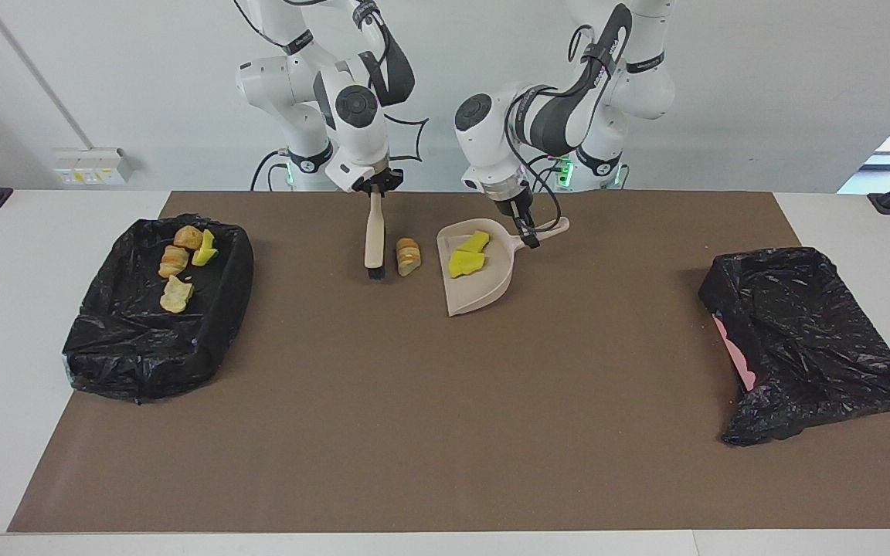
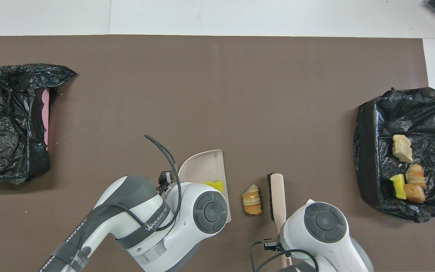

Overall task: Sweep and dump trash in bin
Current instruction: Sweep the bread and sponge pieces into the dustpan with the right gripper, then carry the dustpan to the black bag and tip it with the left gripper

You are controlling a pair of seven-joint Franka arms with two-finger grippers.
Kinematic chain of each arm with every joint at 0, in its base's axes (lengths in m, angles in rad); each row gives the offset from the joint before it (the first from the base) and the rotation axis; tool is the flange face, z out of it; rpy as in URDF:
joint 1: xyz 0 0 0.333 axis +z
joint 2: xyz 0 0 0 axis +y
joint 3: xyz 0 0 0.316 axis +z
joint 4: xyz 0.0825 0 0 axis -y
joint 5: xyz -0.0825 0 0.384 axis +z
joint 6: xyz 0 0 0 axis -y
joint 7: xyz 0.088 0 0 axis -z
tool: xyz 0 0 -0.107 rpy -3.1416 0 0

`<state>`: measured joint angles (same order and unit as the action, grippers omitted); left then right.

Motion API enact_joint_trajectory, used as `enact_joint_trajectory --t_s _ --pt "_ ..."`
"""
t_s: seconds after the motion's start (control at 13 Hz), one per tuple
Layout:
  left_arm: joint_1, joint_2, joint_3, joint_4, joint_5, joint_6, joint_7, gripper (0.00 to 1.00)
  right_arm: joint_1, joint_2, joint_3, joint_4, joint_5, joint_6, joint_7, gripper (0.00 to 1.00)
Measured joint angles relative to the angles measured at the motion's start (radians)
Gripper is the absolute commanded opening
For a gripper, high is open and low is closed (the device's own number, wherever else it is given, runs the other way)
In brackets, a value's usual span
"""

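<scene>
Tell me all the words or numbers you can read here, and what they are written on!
"WANJEED": on the band around the left arm, overhead view; the small signs after it are too small to read.
Wall socket panel, facing view: markings too small to read.
Nothing readable on the brush, dustpan or black bags.

1. Brown mat [image 1: 414, 432]: matt, paper-like.
2. Bin liners [image 1: 151, 340]: crinkled, glossy black plastic.
3. Dustpan [image 1: 484, 286]: smooth beige plastic.
4. Brush [image 1: 373, 239] handle: pale, matt.
5. Yellow scraps [image 1: 467, 256]: spongy, porous.
</scene>
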<state>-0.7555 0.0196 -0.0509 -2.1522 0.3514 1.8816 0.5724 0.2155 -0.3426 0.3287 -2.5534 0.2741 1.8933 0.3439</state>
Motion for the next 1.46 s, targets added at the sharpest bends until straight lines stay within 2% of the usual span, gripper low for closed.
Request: enact_joint_trajectory --t_s 0.39,0.77,0.92,1.16,1.46 --pt "-0.012 -0.025 -0.002 -0.040 -0.039 0.031 -0.003 0.00 0.008 0.049 0.000 -0.011 0.010 0.065 0.000 0.00" --pt "-0.012 -0.039 -0.001 -0.069 -0.062 0.050 -0.004 0.00 0.178 0.158 0.002 -0.007 0.080 0.320 0.127 0.00" --pt "-0.012 -0.045 0.000 -0.076 -0.062 0.050 -0.004 0.00 0.232 0.196 0.002 0.042 0.131 0.361 0.201 0.00" --pt "-0.012 -0.048 -0.001 -0.079 -0.062 0.050 -0.004 0.00 0.234 0.201 -0.003 0.134 0.148 0.297 0.231 0.00" --pt "-0.012 -0.048 -0.001 -0.080 -0.066 0.049 -0.015 0.00 0.186 0.139 -0.015 0.223 0.179 0.132 0.231 0.00"
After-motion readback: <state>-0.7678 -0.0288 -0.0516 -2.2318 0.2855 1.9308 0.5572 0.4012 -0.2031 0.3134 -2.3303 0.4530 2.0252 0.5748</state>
